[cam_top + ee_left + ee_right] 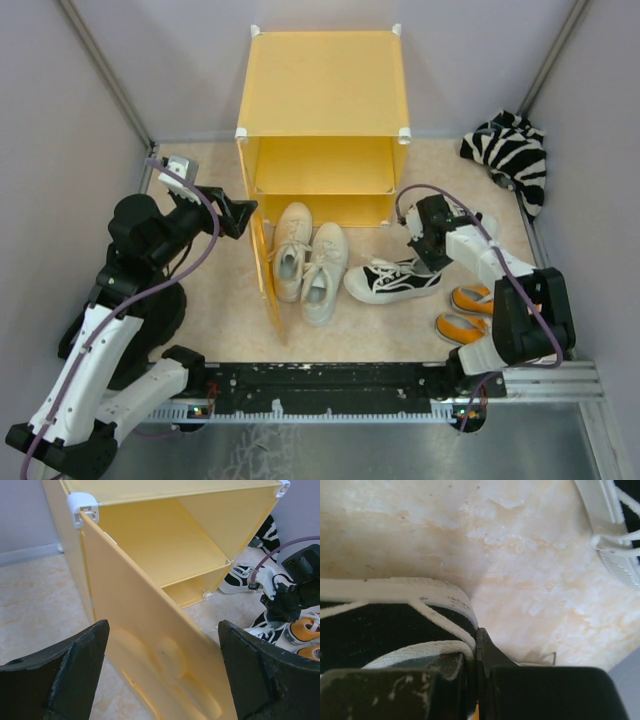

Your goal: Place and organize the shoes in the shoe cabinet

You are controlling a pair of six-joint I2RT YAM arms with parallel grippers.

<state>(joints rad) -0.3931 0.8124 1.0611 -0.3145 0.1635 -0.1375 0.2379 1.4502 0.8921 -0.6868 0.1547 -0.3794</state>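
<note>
Our right gripper (427, 262) pinches the black sneaker (392, 282) at its heel; next we carry it to the shoe cabinet (322, 100), 11 o'clock.

A zebra-striped fabric bundle (510, 155) lies crumpled in the far right corner of the beige marbled tabletop (215, 300). Plain grey walls (60, 150) stand right behind and beside the bundle, and a slanted metal pole (553, 55) rises just past it. Well apart from the bundle, a scuffed black rail (330, 385) runs along the near edge, with a dull silver metal sheet (380, 450) nearer still.
</note>
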